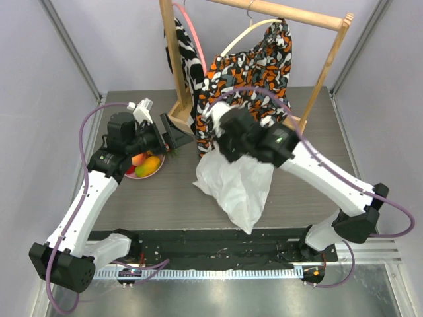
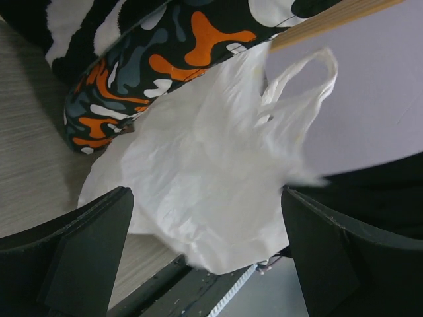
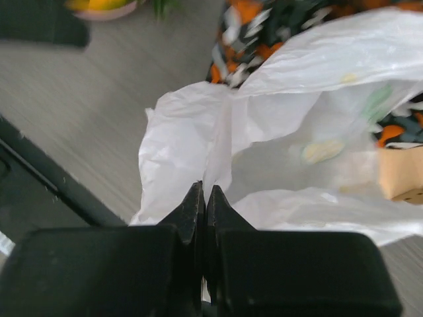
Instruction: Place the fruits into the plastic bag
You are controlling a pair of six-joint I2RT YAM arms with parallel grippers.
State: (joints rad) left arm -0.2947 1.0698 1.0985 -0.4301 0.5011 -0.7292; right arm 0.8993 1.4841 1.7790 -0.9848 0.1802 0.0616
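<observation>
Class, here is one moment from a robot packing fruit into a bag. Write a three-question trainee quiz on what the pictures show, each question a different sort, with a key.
1. True or false: the fingers of the right gripper are shut on a fold of the plastic bag.
2. Where do the visible fruits lie? A: inside the bag. B: on the pink plate. C: between the left arm's fingers.
3. Fill in: the left gripper is ____ and holds nothing.

Key: 1 true; 2 B; 3 open.
</observation>
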